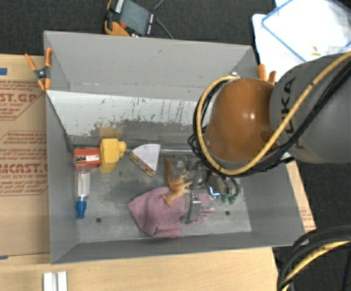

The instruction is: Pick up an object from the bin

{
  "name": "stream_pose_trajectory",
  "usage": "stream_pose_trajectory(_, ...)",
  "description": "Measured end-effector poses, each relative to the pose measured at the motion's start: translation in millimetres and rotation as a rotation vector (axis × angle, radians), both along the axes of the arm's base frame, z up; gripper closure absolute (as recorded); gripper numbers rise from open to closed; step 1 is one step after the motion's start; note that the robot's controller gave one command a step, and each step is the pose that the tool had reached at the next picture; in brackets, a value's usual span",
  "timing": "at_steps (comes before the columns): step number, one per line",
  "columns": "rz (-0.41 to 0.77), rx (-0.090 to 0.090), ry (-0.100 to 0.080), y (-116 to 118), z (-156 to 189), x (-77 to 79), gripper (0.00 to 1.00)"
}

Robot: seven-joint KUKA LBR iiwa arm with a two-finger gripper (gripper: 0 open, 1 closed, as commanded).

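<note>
— Where is the robot's hand?

— Down in the grey bin (pixel 163 65), on the right side. The gripper (pixel 192 204) is over the right edge of a pink cloth (pixel 154 216).

— Is it holding the cloth?

— I can't tell. The gripper's fingers are in view over the cloth, but I can't see if the gripper is open or closed.

— Where does the cloth lie?

— Crumpled on the bin floor, close to the near wall, about the middle.

— What else is close by?

— A small tan thing (pixel 175 187) just left of the gripper, at the far edge of the cloth. A white and tan wedge (pixel 148 156) lies a bit farther back.

— And on the left?

— A yellow block (pixel 110 153) touches a little red box (pixel 86 157). A clear tube with a blue end (pixel 81 193) lies nearer to us. Those three are well apart from the gripper.
</note>
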State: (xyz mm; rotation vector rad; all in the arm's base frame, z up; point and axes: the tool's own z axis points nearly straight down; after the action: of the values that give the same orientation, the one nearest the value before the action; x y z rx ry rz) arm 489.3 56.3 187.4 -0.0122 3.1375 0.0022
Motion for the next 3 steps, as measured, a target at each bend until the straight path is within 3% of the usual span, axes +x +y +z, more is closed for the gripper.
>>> stream_pose_trajectory(1, 0.082, 0.002, 0.003, 13, -94, -2.6, 0.0)
stream_pose_trajectory(2, 0.193, 0.0, -0.011, 2, -111, 8.1, 1.0)
stream_pose_trajectory(3, 0.193, 0.0, -0.011, 2, -111, 8.1, 1.0)
